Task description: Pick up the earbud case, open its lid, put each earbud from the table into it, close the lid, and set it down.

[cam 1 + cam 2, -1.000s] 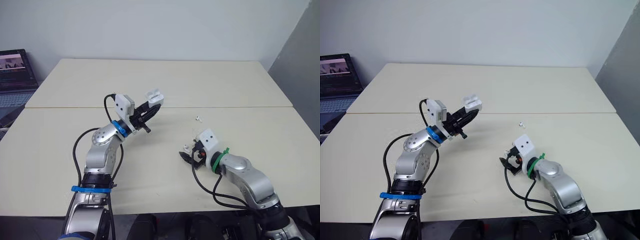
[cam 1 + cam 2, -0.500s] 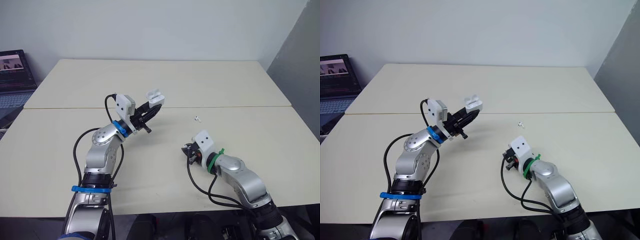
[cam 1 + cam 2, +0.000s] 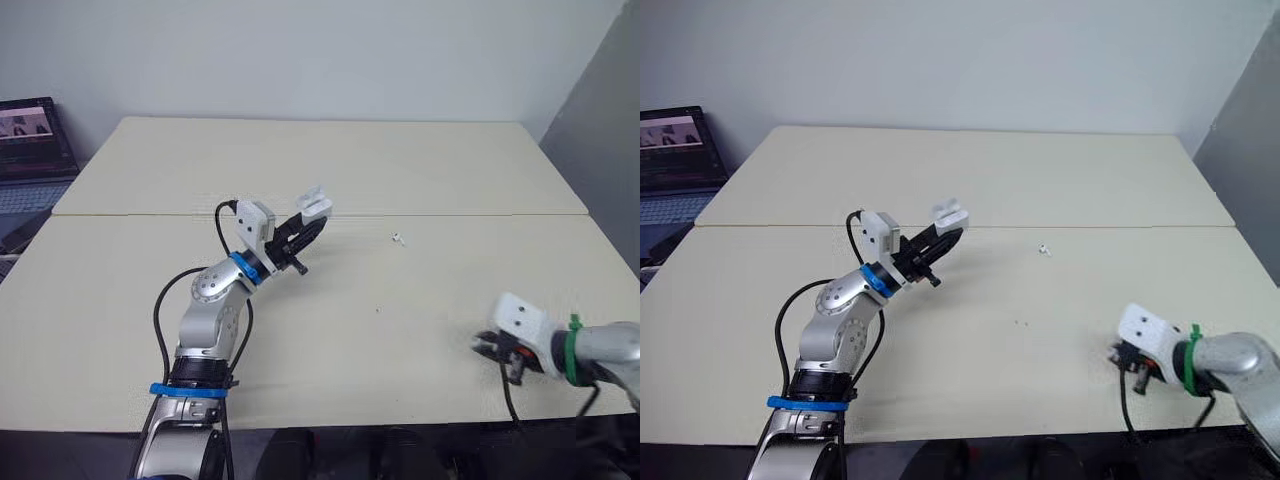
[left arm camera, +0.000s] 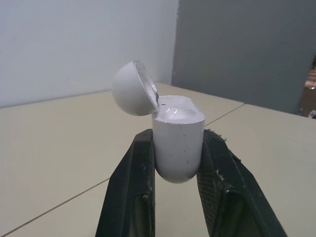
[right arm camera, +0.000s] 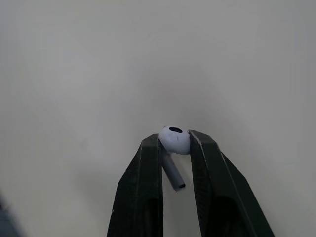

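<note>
The earbud case [image 4: 177, 140] is gripped by its lower body between the two black fingers of the left gripper [image 3: 306, 224], which are closed narrowly against its sides. The case is held clear of the pale table [image 3: 420, 165], near the seam where the two tabletops meet, with its rounded lid [image 4: 131, 89] swung back on the hinge and the inside laid open.

Well apart from it, near the front edge on the robot's right, the right gripper [image 3: 488, 346] is seen low over the table. Its fingers are pinched on one white earbud [image 5: 174, 140], whose round head is caught between the fingertips while the short stem slants down between the fingers.

A second earbud [image 3: 398, 238] is left lying on the table, to the right of the raised case and apart from both grippers. A laptop [image 3: 34, 140] with a lit screen is seen beyond the table's far left corner.
</note>
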### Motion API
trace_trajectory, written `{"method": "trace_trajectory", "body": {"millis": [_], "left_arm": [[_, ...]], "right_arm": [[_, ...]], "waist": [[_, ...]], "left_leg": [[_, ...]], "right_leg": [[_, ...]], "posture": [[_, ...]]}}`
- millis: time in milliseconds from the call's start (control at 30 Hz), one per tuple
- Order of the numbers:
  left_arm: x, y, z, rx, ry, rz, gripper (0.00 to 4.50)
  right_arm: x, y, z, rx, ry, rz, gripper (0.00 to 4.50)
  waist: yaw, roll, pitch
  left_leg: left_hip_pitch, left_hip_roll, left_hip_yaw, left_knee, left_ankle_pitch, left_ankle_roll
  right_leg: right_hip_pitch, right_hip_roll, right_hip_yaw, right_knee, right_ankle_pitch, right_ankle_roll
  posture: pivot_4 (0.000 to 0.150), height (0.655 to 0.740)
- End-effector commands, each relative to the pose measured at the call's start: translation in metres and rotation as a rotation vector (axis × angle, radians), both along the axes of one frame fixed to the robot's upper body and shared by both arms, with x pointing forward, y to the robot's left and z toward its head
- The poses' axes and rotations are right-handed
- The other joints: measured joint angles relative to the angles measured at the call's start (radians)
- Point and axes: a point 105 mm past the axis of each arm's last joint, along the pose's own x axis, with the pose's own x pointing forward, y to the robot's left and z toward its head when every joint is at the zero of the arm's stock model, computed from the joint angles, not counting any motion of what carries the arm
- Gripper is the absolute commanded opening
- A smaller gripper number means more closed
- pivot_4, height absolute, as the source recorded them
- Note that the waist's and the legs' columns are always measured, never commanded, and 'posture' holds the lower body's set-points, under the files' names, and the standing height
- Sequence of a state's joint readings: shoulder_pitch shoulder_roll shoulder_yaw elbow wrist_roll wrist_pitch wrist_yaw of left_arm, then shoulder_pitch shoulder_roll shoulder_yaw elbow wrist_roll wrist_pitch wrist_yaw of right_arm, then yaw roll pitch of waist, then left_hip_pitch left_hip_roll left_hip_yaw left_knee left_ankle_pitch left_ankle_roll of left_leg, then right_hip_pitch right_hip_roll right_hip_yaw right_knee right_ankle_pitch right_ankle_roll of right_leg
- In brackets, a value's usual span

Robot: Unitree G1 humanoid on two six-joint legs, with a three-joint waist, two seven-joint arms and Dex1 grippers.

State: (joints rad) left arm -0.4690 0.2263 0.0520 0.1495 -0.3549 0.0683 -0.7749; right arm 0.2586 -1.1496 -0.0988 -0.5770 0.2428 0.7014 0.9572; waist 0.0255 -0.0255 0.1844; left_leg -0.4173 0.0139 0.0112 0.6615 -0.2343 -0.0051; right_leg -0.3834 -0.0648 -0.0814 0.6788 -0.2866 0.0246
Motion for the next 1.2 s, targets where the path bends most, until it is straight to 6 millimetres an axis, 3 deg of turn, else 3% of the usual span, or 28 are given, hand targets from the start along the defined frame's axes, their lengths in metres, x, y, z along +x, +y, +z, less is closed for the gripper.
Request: {"method": "trace_trajectory", "body": {"millis": [33, 267, 367, 467, 600, 1167, 1200], "left_arm": [[-0.008, -0.003, 0.016, -0.027, -0.076, -0.004, 0.75], [-0.016, -0.001, 0.01, -0.029, -0.055, 0.005, 0.75], [-0.017, 0.001, 0.009, -0.029, -0.049, 0.013, 0.75], [-0.018, 0.002, 0.006, -0.031, -0.037, 0.019, 0.75], [-0.019, 0.0, 0.005, -0.034, -0.03, 0.019, 0.75], [-0.023, -0.004, 0.004, -0.035, -0.019, 0.0, 0.75], [-0.023, -0.003, 0.004, -0.034, -0.017, 0.001, 0.75]], "right_arm": [[-0.016, -0.03, -0.003, -0.132, 0.044, 0.03, 0.41], [-0.024, -0.078, -0.012, -0.256, 0.081, -0.046, 0.41], [-0.02, -0.091, -0.002, -0.272, 0.071, -0.054, 0.41], [-0.001, -0.1, 0.019, -0.274, 0.017, -0.073, 0.41], [0.01, -0.099, 0.028, -0.276, 0.001, -0.035, 0.41], [0.019, -0.089, 0.011, -0.263, 0.053, 0.193, 0.41], [0.021, -0.09, 0.011, -0.26, 0.047, 0.182, 0.76]], "waist": [[0.0, 0.0, 0.0], [0.001, -0.004, -0.001], [0.005, -0.004, -0.002], [0.003, -0.003, -0.001], [-0.002, -0.002, -0.001], [0.0, -0.001, -0.001], [0.0, 0.0, -0.001]], "left_leg": [[0.001, 0.0, 0.0, 0.001, 0.0, 0.0], [0.009, -0.001, 0.0, 0.003, 0.001, 0.002], [0.009, -0.001, -0.001, 0.002, 0.002, 0.004], [0.005, -0.003, 0.0, 0.002, 0.003, 0.006], [0.003, -0.003, 0.003, 0.001, 0.003, 0.007], [0.003, -0.001, 0.004, 0.001, 0.004, 0.006], [0.003, -0.002, 0.004, 0.001, 0.004, 0.006]], "right_leg": [[0.002, 0.0, 0.0, 0.0, 0.0, 0.0], [0.012, -0.003, 0.002, -0.007, 0.002, 0.004], [0.015, -0.004, 0.002, -0.015, 0.007, 0.005], [0.014, -0.004, 0.004, -0.019, 0.011, 0.006], [0.01, -0.004, 0.007, -0.019, 0.012, 0.007], [0.009, -0.003, 0.006, -0.018, 0.012, 0.007], [0.009, -0.003, 0.006, -0.018, 0.012, 0.006]], "posture": [[0.15, 0.74], [0.15, 0.74], [0.15, 0.74], [0.15, 0.74], [0.15, 0.74], [0.15, 0.74], [0.15, 0.74]]}}
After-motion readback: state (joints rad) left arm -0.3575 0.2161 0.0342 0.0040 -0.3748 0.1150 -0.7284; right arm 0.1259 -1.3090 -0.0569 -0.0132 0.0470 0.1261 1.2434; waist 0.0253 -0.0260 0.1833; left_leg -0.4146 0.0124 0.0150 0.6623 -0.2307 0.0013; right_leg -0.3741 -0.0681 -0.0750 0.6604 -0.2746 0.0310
